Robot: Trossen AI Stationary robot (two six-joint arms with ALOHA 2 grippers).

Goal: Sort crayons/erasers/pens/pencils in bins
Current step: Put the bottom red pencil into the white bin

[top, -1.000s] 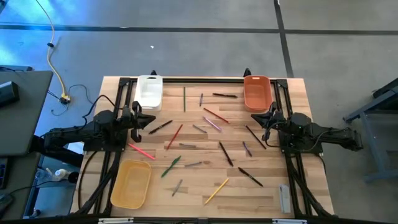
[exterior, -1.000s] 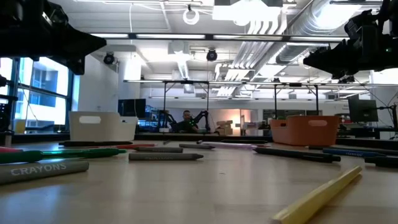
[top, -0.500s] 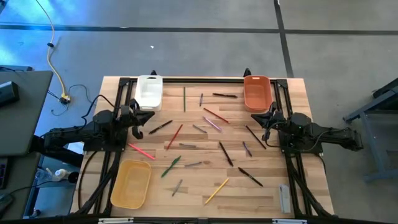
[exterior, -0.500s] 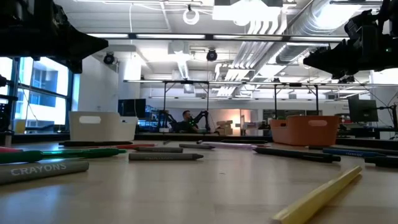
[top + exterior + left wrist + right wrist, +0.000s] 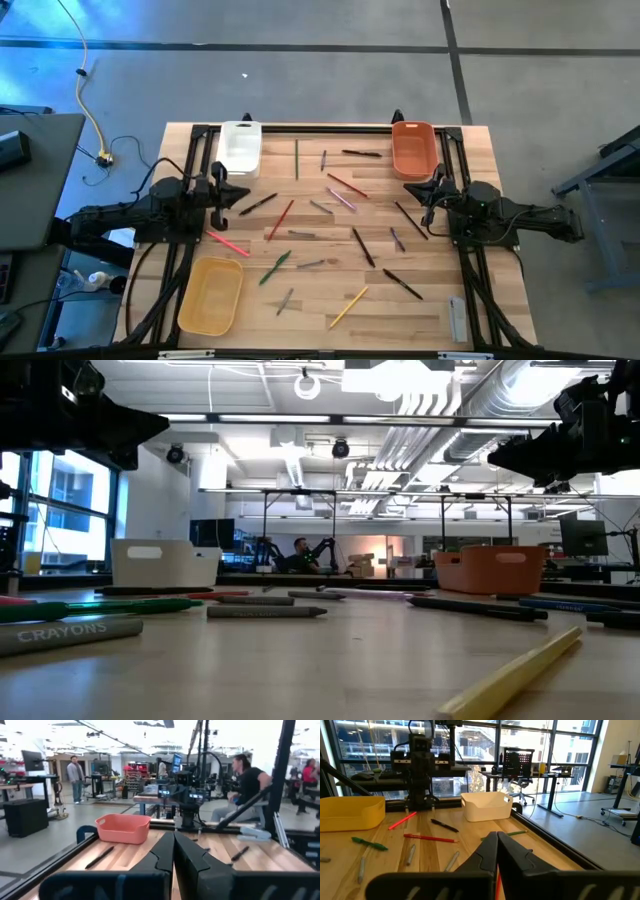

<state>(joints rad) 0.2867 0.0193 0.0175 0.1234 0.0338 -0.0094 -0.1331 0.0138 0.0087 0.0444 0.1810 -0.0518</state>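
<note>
Several thin crayons, pens and pencils lie flat across the wooden table, among them a red one (image 5: 280,220), a green one (image 5: 275,266), a yellow one (image 5: 348,307) and a black one (image 5: 402,284). The white bin (image 5: 240,147) stands at the far left, the orange bin (image 5: 412,148) at the far right and the yellow bin (image 5: 211,294) at the near left. My left gripper (image 5: 222,192) hovers shut at the table's left, near a black pen (image 5: 258,204). My right gripper (image 5: 430,192) hovers shut at the right, just in front of the orange bin. Neither holds anything.
A grey flat bar (image 5: 457,318) lies at the near right corner. Black frame rails (image 5: 190,160) run along both sides of the table under the arms. People stand and sit in the room beyond the table.
</note>
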